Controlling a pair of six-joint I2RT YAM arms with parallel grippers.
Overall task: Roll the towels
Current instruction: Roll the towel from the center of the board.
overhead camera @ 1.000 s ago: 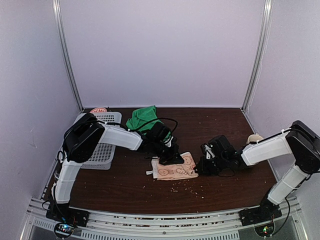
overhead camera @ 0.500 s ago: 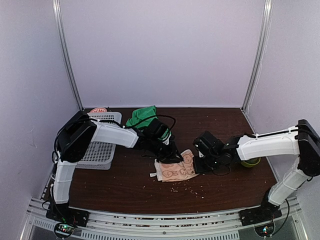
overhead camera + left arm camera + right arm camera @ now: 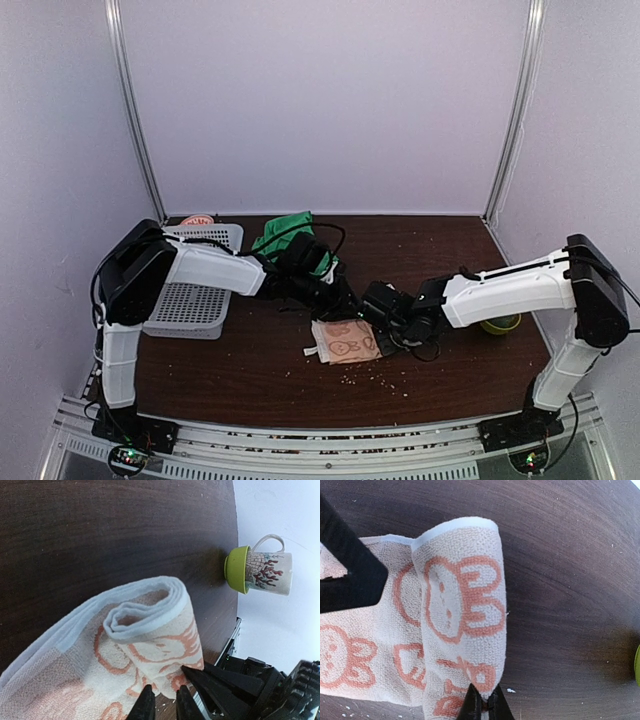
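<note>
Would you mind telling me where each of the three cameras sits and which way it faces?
Top external: above and behind the bases, looking down at the table; left arm and right arm show.
Left wrist: close over the table, looking past the rolled end of the printed towel toward the mug; left fingers at the bottom edge.
Right wrist: looking down on the roll; right fingers at the bottom edge.
Shared: both wrist views show the same roll.
</note>
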